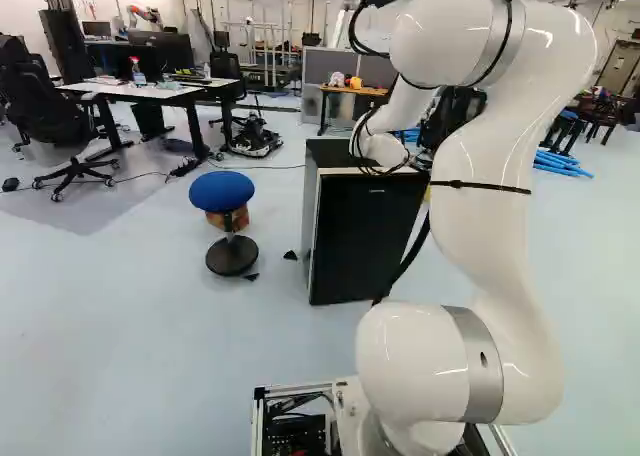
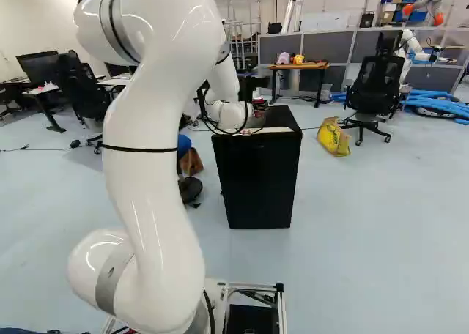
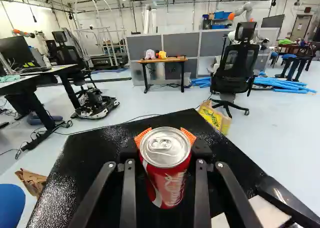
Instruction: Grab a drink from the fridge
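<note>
Just above the top of the black fridge, my gripper (image 2: 258, 116) shows in the right base view, partly hidden behind the arm's wrist. In the wrist view the gripper (image 3: 165, 138) is shut on a red drink can (image 3: 170, 185), its orange pads (image 3: 142, 136) pressing from two sides. The can is upright, silver lid facing the camera. Beneath it spreads the fridge's black top (image 3: 107, 143); whether the can's base touches it I cannot tell. The fridge (image 1: 365, 236) stands ahead of the base, its body also visible in the right base view.
A blue stool (image 1: 222, 191) stands beside the fridge. Beyond are a yellow bag (image 2: 334, 136), an office chair (image 2: 375, 92), blue tubes (image 3: 285, 84) and a small wooden table (image 3: 162, 60). Desks (image 1: 150, 88) stand farther off. Another robot (image 2: 421, 30) is in the background.
</note>
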Available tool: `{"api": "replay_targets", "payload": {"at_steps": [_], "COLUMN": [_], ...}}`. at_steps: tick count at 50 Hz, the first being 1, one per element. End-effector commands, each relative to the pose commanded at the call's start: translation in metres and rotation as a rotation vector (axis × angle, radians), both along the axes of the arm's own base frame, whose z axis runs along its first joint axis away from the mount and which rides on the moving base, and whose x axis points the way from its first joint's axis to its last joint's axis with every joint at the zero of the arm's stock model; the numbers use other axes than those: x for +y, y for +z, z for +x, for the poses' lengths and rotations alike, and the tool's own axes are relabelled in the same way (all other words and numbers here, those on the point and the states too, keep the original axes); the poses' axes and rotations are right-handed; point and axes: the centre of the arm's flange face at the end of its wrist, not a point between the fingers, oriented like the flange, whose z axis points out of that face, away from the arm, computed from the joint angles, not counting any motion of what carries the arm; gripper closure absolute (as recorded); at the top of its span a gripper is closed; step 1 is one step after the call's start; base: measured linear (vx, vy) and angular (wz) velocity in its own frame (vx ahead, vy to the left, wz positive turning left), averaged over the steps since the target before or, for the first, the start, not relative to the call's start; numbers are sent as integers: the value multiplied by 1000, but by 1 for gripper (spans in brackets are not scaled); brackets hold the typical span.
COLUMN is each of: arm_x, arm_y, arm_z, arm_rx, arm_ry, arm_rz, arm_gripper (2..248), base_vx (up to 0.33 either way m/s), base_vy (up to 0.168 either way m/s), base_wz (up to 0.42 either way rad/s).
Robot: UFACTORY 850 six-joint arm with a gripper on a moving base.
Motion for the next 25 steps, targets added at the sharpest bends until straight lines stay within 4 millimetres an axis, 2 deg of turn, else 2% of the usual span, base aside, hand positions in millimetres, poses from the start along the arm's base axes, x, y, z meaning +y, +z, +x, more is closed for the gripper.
{"api": "replay_targets", "payload": {"at_steps": [25], "arm_x": [18], "arm_y": [5], "arm_z": [-29], "arm_rx": [18], "arm_ry": [26], "arm_rz": [-1], "arm_gripper": [152], "base_vx": [0], "base_vy": [0], "base_wz": [0]}}
